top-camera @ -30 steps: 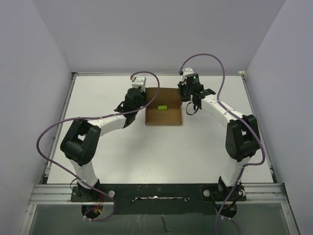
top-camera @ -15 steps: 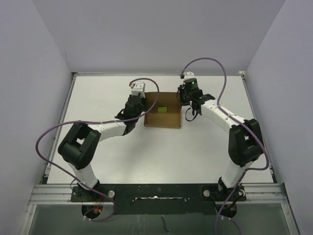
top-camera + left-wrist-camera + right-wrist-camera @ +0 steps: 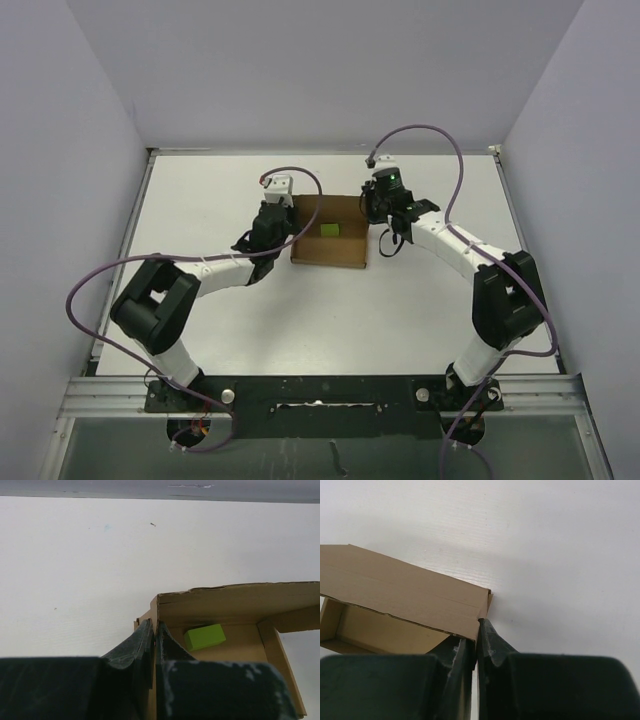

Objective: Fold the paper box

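Paper box (image 3: 328, 235) of plain brown kraft cardboard sits on the white desk (image 3: 430, 300) as a shallow open tray, rectangular from above and turned slightly askew to the desk's edges. In the left wrist view its far wall stands upright with a faintly wavy, creased top edge, and a narrower flap leans in along the right side; the right wrist view shows the outer face of a raised wall with a fold line running along it and the shaded inside below. A small yellow-green block (image 3: 328, 230) lies on the box floor close to the far wall. The box lies between the two arms, in the middle of the desk toward its far half. The left tool (image 3: 154, 630) meets it at the left far corner, its fingers pressed together with the thin edge of the left side wall pinched between them. The right tool (image 3: 476, 630) is at the opposite side, its fingers likewise closed on the cardboard at the end of the raised wall, right at the corner
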Robot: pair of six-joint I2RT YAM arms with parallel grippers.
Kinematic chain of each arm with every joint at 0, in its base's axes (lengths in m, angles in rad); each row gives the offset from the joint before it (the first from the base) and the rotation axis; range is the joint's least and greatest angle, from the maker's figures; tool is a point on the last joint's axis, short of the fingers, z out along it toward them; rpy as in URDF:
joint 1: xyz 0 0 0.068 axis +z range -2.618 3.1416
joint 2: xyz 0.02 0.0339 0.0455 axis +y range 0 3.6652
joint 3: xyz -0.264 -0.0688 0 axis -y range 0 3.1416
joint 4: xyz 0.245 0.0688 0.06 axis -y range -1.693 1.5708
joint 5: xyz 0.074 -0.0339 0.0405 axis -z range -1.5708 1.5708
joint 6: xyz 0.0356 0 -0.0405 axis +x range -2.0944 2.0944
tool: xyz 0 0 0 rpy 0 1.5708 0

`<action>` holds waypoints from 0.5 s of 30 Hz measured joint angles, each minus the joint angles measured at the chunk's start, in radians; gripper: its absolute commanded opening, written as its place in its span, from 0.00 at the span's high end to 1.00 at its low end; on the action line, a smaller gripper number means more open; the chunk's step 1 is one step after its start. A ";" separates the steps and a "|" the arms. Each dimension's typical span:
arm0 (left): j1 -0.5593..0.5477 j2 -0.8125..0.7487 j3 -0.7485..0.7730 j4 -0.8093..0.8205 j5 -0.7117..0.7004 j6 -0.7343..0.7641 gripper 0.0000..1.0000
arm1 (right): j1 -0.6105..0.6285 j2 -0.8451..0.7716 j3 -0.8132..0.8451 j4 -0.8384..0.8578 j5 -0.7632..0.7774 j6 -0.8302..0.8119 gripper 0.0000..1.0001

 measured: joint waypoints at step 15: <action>-0.027 -0.035 -0.042 -0.013 -0.041 -0.028 1.00 | 0.023 -0.017 -0.010 -0.056 0.005 0.032 0.89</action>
